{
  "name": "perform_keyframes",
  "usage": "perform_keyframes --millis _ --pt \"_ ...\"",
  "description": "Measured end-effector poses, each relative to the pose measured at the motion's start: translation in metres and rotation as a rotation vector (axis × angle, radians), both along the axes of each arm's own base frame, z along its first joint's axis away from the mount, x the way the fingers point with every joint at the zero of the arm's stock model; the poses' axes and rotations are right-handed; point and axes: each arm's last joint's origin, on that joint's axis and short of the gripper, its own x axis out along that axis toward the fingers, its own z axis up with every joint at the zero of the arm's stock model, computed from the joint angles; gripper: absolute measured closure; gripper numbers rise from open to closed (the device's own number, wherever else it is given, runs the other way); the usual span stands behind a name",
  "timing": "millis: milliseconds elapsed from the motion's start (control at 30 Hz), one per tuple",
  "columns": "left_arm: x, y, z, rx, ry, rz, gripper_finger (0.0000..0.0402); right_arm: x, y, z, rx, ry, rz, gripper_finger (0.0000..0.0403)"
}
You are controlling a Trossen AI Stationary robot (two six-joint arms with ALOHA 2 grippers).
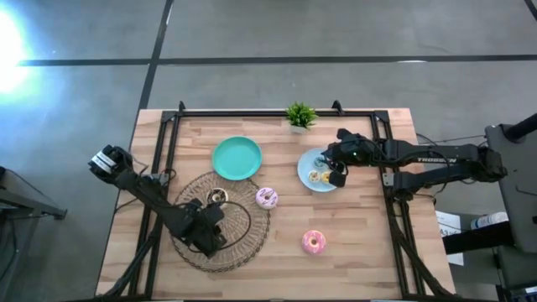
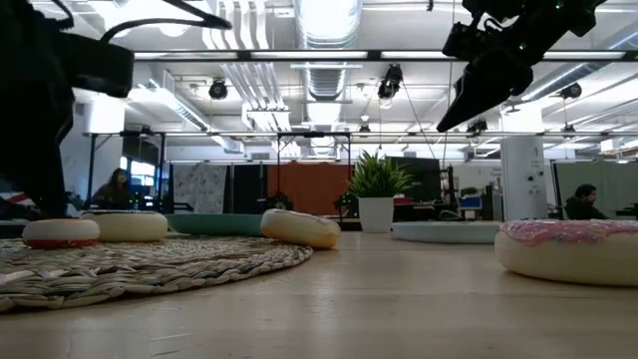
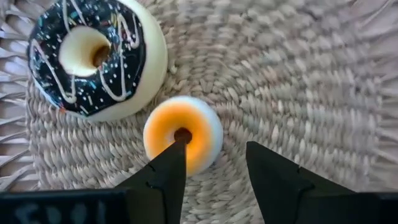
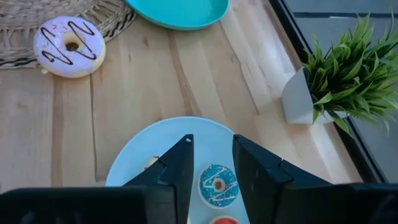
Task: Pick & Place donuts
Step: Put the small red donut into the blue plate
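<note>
My left gripper (image 3: 214, 158) is open over the woven mat (image 1: 243, 239). One finger shows over a tiny orange donut (image 3: 183, 134), the other beside it. The dark brown donut (image 3: 96, 56) lies next to it on the mat. My right gripper (image 4: 211, 158) is open and hangs high above the light-blue plate (image 1: 307, 164). A tiny blue-iced donut (image 4: 217, 185) shows between its fingers, among other tiny ones (image 1: 319, 177) on that plate. The pale sprinkled donut (image 1: 267, 198) leans on the edge of the mat, and the bright pink donut (image 1: 314, 242) lies flat on the bare table. My left gripper has one fingertip (image 3: 176, 149) showing over the hole of the tiny orange donut, coming from above. I cannot tell whether it touches the donut. The donut lies flat on the mat.
The teal plate (image 1: 237, 158) sits beyond the mat, and a small potted plant (image 1: 299, 117) stands at the far edge. Black rails (image 1: 388, 151) run along the table's sides. There is bare wood toward the near right. People sit in the room behind the table.
</note>
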Motion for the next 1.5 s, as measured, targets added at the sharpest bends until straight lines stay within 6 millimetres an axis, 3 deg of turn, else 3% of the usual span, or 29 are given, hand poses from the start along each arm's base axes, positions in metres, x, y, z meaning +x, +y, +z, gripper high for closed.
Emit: perform_keyframes --millis 233,533,667,833,967,1067,1233,1400,1500 --pt "-0.003 0.009 -0.014 0.01 0.014 0.021 0.026 0.0 0.0 0.0 0.023 -0.01 -0.022 0.0305" --pt "-0.002 0.016 -0.019 0.009 0.025 0.065 0.0269 -0.001 0.0 -0.001 0.037 -0.007 -0.034 0.0307" --pt "-0.002 0.016 -0.019 -0.001 0.027 0.076 0.0306 -0.001 0.0 -0.001 0.042 -0.01 -0.039 0.031" --pt "0.0 0.014 -0.012 -0.03 0.009 0.074 0.038 -0.001 0.001 0.0 0.059 -0.02 -0.041 0.031" --pt "0.008 0.01 0.01 -0.057 -0.082 0.075 0.0399 -0.002 0.004 0.005 0.071 -0.067 -0.006 0.0317" --pt "0.015 0.007 0.038 -0.095 -0.185 0.073 0.04 -0.001 0.008 0.01 0.103 -0.114 0.056 0.0322" --pt "0.03 0.007 0.092 -0.246 -0.538 0.013 0.0401 0.01 0.018 0.02 0.254 -0.267 0.32 0.032" --pt "0.051 0.035 0.133 -0.334 -0.959 -0.002 0.0401 0.022 0.028 0.032 0.267 -0.417 0.459 0.0307" --pt "0.063 0.055 0.144 -0.409 -1.085 -0.035 0.0401 0.028 0.035 0.04 0.269 -0.451 0.516 0.0293"
